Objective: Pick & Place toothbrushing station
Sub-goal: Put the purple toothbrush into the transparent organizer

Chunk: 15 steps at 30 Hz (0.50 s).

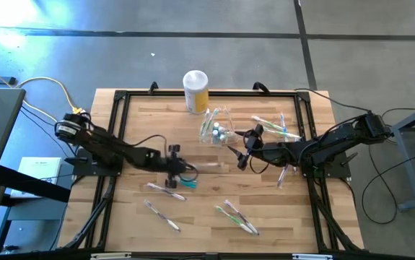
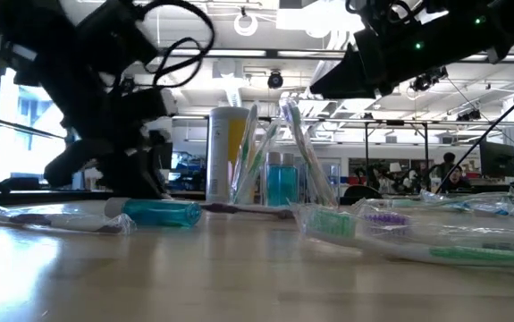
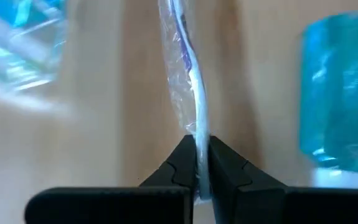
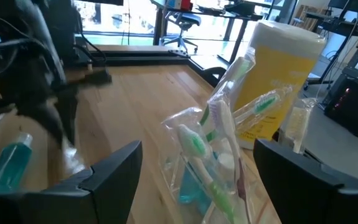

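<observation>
Toothbrush (image 3: 188, 93) in left tool (image 3: 202, 163)

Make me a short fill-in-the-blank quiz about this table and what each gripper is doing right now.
1. The left gripper is shut on a wrapped ____.
2. The right gripper faces the clear holder with its fingers ____.
3. The canister behind the holder is yellow with a ____ lid.

Missing words: toothbrush; open; white
</observation>
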Each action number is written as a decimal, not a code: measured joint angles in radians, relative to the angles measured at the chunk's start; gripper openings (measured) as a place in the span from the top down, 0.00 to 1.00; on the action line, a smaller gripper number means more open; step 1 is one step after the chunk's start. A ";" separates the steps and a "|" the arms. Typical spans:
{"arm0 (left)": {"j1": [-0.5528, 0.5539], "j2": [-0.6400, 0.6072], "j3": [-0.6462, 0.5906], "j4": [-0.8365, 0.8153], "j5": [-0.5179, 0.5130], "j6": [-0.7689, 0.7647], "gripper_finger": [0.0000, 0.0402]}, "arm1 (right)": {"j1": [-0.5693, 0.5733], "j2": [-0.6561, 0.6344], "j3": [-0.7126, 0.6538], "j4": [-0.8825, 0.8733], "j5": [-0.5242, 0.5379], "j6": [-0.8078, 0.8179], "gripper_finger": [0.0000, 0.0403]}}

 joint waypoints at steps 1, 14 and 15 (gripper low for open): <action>-0.014 -0.005 0.051 -0.105 -0.044 -0.012 0.97 | 0.000 0.000 0.000 -0.006 0.000 0.000 0.26; -0.184 -0.010 0.695 -1.024 -0.277 0.035 0.97 | 0.000 0.000 0.000 -0.018 0.000 0.021 0.26; -0.185 -0.010 0.722 -1.050 -0.280 0.068 0.97 | 0.000 0.000 0.000 -0.018 0.000 0.021 0.26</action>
